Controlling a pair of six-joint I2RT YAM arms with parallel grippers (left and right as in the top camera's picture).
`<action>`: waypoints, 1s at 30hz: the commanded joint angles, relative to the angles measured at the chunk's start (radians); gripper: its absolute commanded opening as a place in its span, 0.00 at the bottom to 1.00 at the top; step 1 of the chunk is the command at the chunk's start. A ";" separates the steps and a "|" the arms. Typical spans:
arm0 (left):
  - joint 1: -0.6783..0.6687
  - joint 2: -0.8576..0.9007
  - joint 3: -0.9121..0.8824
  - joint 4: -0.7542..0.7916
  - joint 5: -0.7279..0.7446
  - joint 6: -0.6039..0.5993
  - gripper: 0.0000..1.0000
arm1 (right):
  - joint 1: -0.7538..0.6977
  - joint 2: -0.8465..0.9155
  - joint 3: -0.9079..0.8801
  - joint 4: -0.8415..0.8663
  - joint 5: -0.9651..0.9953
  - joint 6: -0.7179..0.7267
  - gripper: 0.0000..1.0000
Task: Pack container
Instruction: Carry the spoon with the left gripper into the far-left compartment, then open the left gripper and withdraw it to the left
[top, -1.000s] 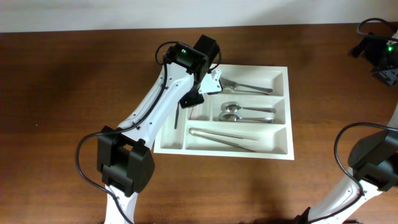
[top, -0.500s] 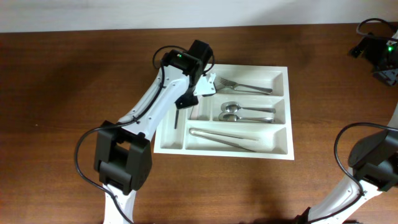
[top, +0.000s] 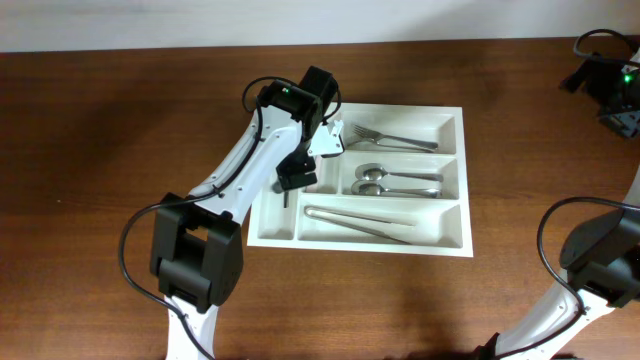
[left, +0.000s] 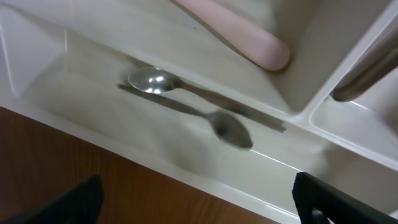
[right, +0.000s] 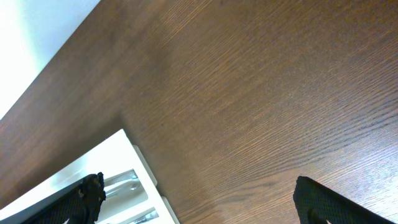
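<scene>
The container (top: 360, 247), a white compartment tray, lies at the table's middle. My left gripper (top: 311, 154) hangs over its two narrow left compartments, open with nothing between the fingers. In the left wrist view the left gripper (left: 199, 202) straddles the tray's outer rim, and a small metal spoon (left: 163, 83) lies blurred in the narrow compartment. A second spoon-like shape (left: 229, 129) lies beside it. A pink handle (left: 249, 40) rests in the neighbouring compartment. My right gripper (right: 199, 199) is open above bare wood, near the container's corner (right: 127, 146).
The wide compartments hold forks (top: 395, 138), spoons (top: 395, 180) and long tongs (top: 360, 222). Brown wooden table (top: 100, 150) surrounds the tray. The right arm's base (top: 600, 265) stands at the front right, and its wrist is at the far right edge.
My left gripper's jaws went from shut to wide open over the narrow left compartments, and the wrist shifted slightly left. The right arm has not moved.
</scene>
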 joint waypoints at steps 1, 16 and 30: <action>-0.002 -0.116 0.029 -0.004 -0.023 -0.019 0.99 | -0.005 -0.002 -0.002 0.000 -0.005 0.009 0.99; 0.343 -0.470 0.059 -0.037 -0.216 -0.601 0.99 | -0.005 -0.002 -0.002 0.000 -0.005 0.008 0.99; 0.877 -0.472 0.058 -0.095 0.141 -0.720 0.99 | -0.005 -0.002 -0.002 0.000 -0.005 0.008 0.99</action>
